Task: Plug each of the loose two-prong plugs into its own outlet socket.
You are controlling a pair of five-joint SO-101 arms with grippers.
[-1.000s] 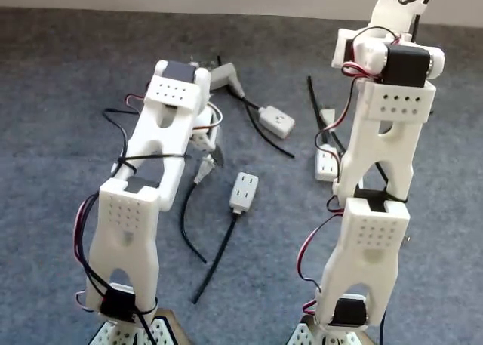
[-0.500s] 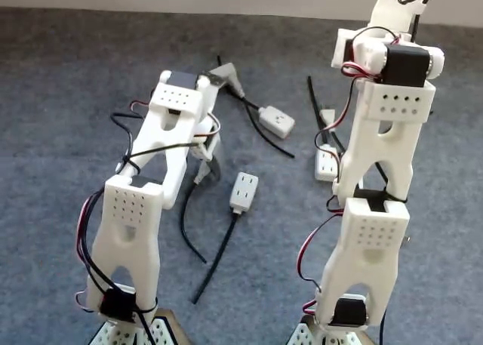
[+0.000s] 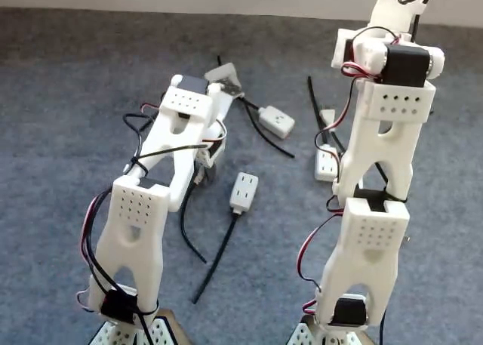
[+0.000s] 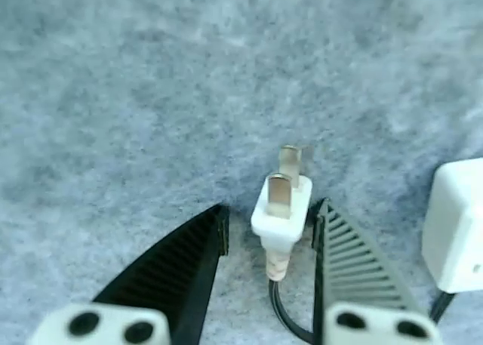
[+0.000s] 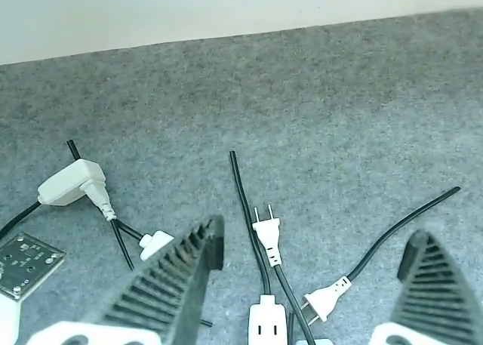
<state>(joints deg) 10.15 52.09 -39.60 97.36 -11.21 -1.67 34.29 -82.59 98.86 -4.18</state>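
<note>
Starting at the left of the high view, my left arm (image 3: 162, 171) leans forward and low over the grey felt worktop (image 3: 60, 133), its forearm tipped down toward the middle of the frame. Its wrist camera shows the left hand (image 4: 272, 207) spread, one dark finger on either side of a white two-prong plug (image 4: 281, 217). The plug lies on the felt at lower centre with its prongs pointing up the frame. One finger sits just beside the plug body and the other stands a little off; I cannot tell whether either touches it. At the right edge of that view a white socket block (image 4: 456, 224) lies near the plug. In the middle of the high view a white outlet socket (image 3: 243, 192) on a black cord lies face up just right of the left arm. A second socket (image 3: 277, 121) lies above it, and a third socket (image 3: 326, 162) is partly hidden behind my right arm (image 3: 377, 171). That arm stands tall and folded at the right, running out of the top edge. In the right wrist view, the small circuit board (image 5: 26, 266) at lower left carries marks too small for me to read. A socket with a plug (image 5: 72, 185) already in it lies at the left. The right hand (image 5: 315, 235) hangs wide open, and between its fingers lie a loose plug (image 5: 266, 228) at lower centre and another plug (image 5: 328, 296) to its lower right.
</note>
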